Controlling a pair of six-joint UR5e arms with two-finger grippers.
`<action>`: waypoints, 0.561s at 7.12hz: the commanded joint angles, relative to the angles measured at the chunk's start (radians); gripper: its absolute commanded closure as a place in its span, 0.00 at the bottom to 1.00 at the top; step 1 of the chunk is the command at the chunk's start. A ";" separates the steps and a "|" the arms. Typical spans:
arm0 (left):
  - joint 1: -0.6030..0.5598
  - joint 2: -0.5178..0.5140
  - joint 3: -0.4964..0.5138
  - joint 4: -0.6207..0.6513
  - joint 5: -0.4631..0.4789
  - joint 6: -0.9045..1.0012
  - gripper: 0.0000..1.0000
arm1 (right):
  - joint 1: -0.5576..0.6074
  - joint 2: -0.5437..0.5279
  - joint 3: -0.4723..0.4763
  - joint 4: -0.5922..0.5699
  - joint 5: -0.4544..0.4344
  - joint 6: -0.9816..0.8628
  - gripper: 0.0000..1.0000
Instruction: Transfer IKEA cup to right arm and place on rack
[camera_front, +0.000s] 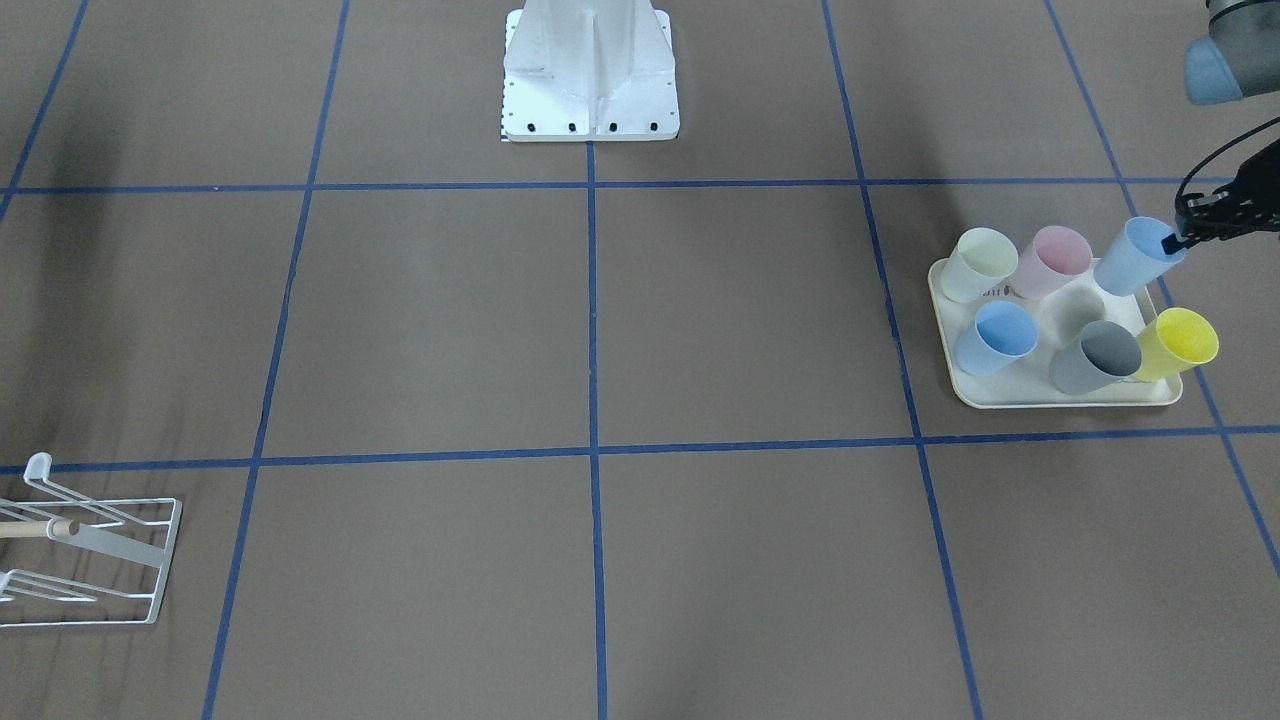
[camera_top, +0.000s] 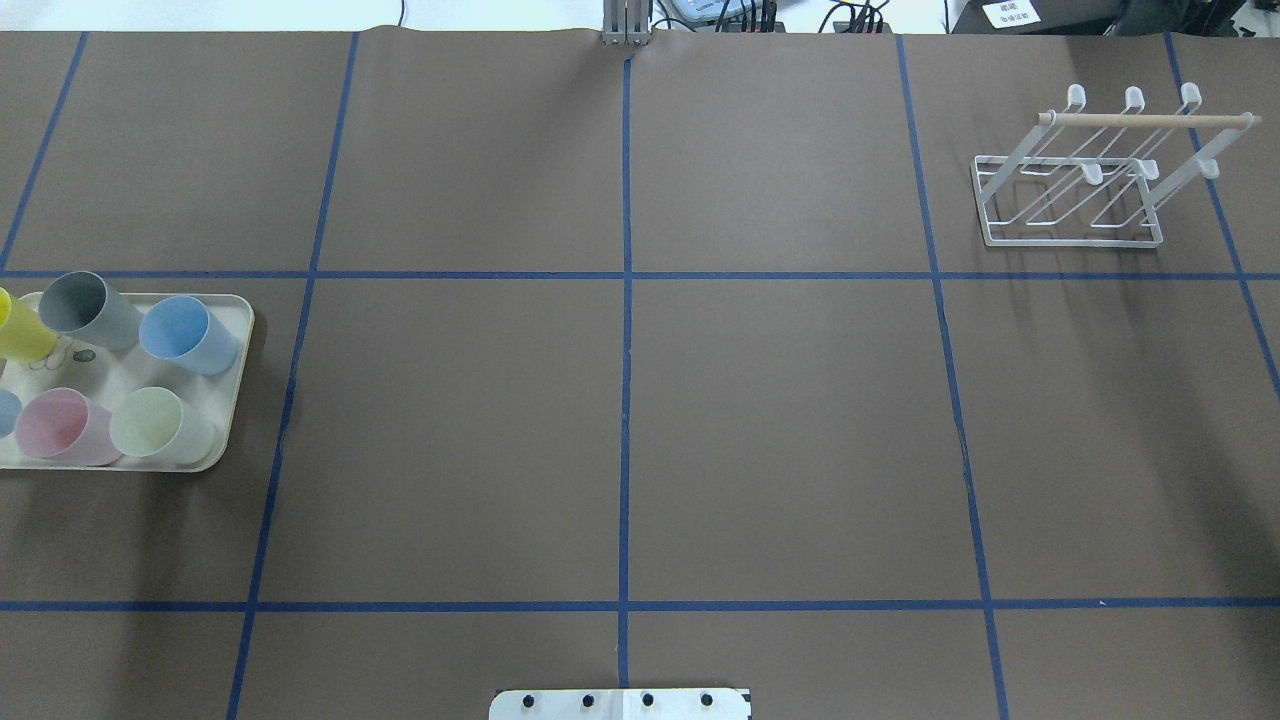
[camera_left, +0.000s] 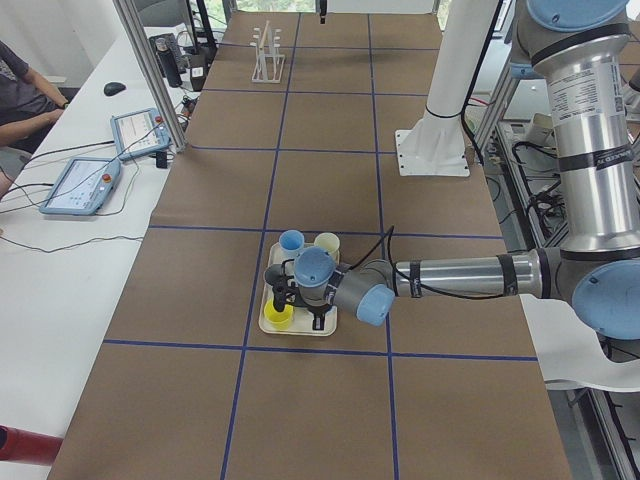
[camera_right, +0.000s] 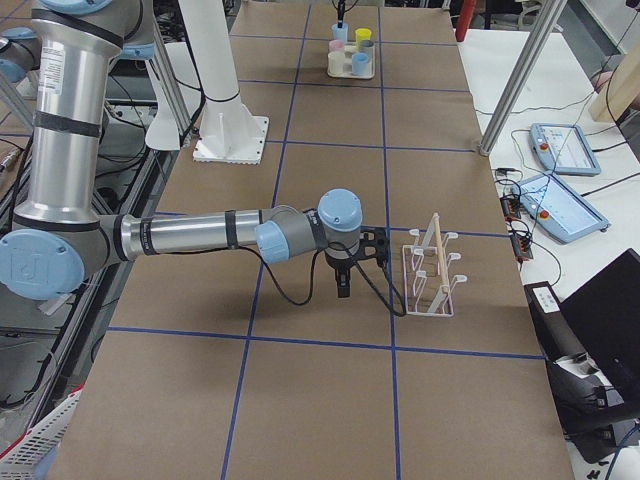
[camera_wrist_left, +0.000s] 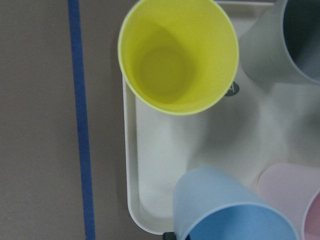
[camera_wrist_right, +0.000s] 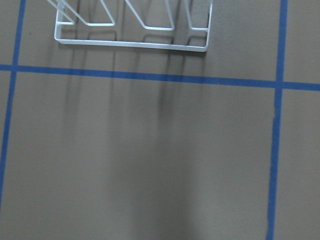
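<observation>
Left claw (camera_front: 1172, 241) on light-blue cup (camera_front: 1135, 257) (tilted, above the tray (camera_front: 1060, 398))

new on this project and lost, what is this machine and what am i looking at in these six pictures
It is a robot with two metal arms at a brown table; each arm ends in a two-finger pincer. Two pictures look down on the table, one from behind the robot, one facing it. Two look along it from either end, and two come from wrist cameras. On the table stand a cream tray of coloured cups and a white wire rack. The left pincer grips a light-blue cup by its rim, over the tray. The right arm reaches out beside the rack; whether the right pincer is open cannot be told.
</observation>
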 joint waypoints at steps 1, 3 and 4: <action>-0.098 -0.007 -0.040 0.004 -0.004 -0.013 1.00 | -0.113 0.086 0.000 0.129 -0.001 0.229 0.01; -0.099 -0.066 -0.129 0.091 -0.001 -0.138 1.00 | -0.225 0.170 -0.003 0.346 -0.013 0.571 0.01; -0.097 -0.106 -0.160 0.122 -0.003 -0.214 1.00 | -0.267 0.222 -0.002 0.384 -0.018 0.689 0.01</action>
